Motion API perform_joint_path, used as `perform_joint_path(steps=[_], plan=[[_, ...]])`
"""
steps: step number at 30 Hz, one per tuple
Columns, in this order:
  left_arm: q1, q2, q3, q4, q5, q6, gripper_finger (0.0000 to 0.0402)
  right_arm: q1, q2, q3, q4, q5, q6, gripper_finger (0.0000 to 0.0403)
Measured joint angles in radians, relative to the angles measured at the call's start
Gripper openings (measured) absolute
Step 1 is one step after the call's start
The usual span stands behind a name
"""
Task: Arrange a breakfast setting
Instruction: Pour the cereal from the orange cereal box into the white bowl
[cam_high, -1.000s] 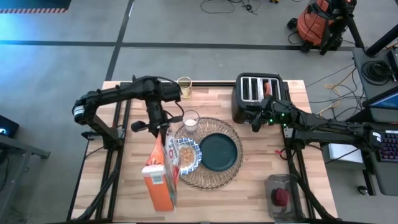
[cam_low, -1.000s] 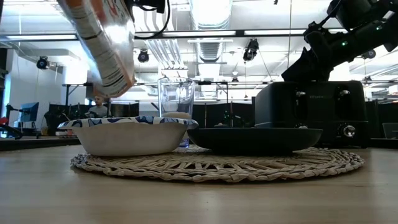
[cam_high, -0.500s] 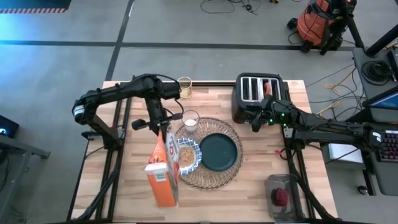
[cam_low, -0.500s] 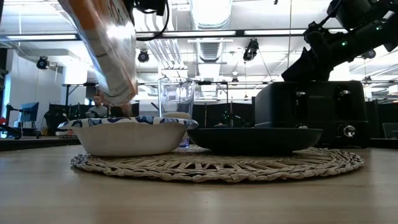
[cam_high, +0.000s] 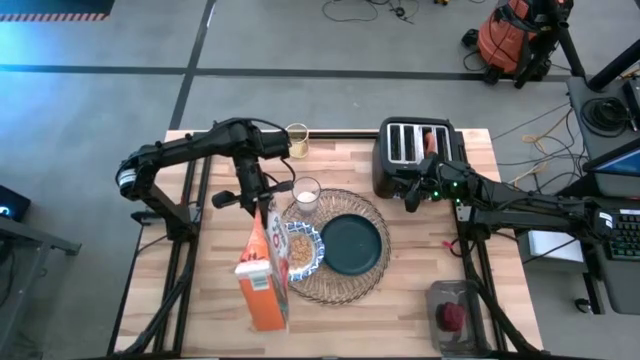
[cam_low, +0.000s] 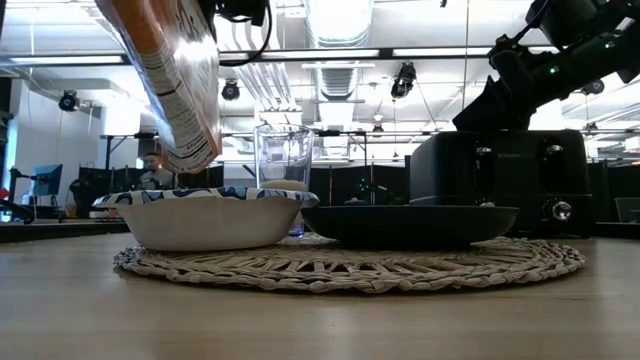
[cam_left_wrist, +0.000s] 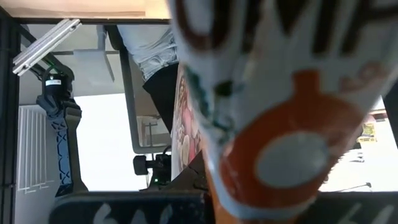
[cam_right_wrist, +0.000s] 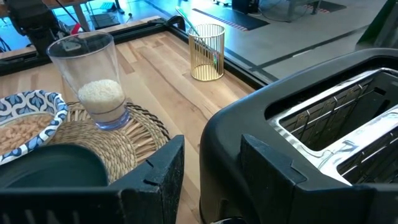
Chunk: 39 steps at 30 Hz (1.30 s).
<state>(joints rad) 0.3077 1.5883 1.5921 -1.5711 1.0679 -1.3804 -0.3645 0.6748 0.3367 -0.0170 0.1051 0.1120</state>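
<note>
Cereal bag (cam_high: 262, 278) has tipped up a little since a moment ago.
Left gripper (cam_high: 254, 199) is shut tight on its top, beside the bowl (cam_high: 301, 248) on the placemat (cam_high: 372, 271). Right gripper (cam_high: 412, 196), half open and empty, waits by the toaster (cam_high: 412, 150).

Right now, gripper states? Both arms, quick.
Left gripper: shut on the cereal bag, tilted over the bowl.
Right gripper: open, holding nothing, beside the toaster.
</note>
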Motion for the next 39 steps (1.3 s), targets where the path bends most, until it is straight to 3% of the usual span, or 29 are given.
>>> perform_joint_path(steps=[21,29,39], plan=[[-0.004,-0.001,-0.003,0.000,-0.043,0.021,0.0000,0.000,0.000,0.000,0.000,0.000,0.000,0.0146],[-0.023,-0.028,-0.003,0.000,-0.180,0.180,0.0000,0.000,0.000,0.000,0.000,0.000,0.000,0.0146],[-0.145,-0.144,-0.003,0.000,-0.296,0.139,0.0000,0.000,0.000,0.000,0.000,0.000,0.000,0.0146]])
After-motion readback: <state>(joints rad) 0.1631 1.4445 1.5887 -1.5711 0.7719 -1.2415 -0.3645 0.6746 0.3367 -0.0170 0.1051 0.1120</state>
